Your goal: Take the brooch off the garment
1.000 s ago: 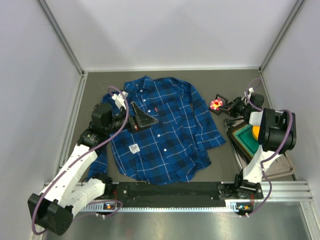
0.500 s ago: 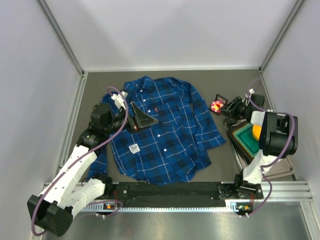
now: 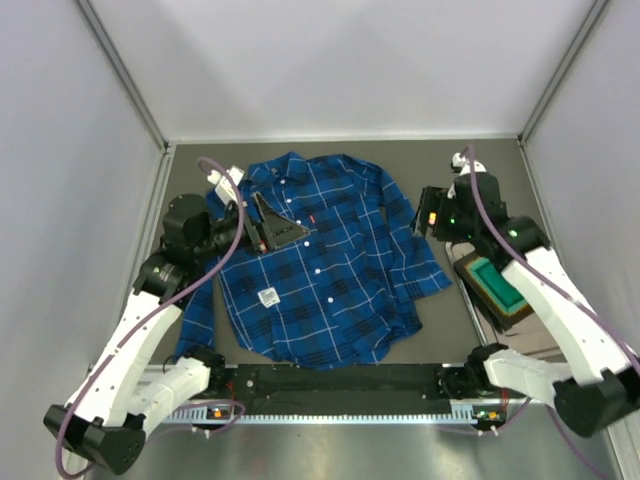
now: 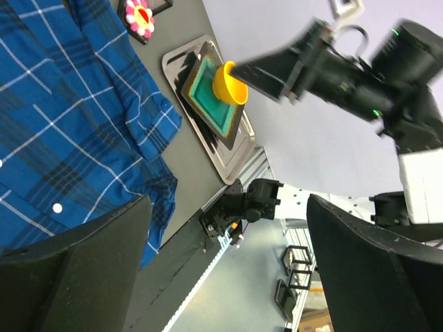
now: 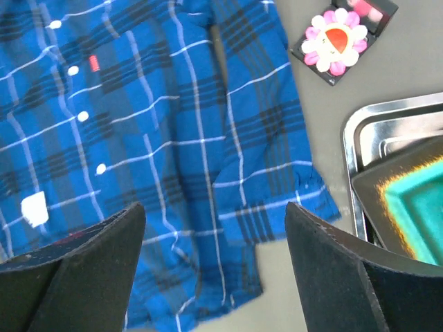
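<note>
The garment (image 3: 320, 270), a blue plaid shirt, lies flat in the middle of the table. The brooch (image 5: 336, 40), a pink-petalled flower with a red centre, rests on a small black square (image 5: 374, 15) on the bare table, just right of the shirt's sleeve (image 5: 266, 131). It also shows in the left wrist view as the brooch (image 4: 140, 15). My right gripper (image 5: 214, 207) hangs open above the sleeve, nothing between its fingers. In the top view the right gripper (image 3: 432, 212) hides the brooch. My left gripper (image 3: 285, 232) stands open over the shirt's chest.
A metal tray (image 5: 360, 138) holding a teal board (image 3: 493, 280) sits to the right of the shirt. An orange bowl (image 4: 228, 81) stands on that board. A white tag (image 3: 268, 296) lies on the shirt front. Walls close in the table on three sides.
The right gripper went from shut on the brooch to open, leaving it on the table, and the right arm rose and swung back. The left arm shifted slightly left.
</note>
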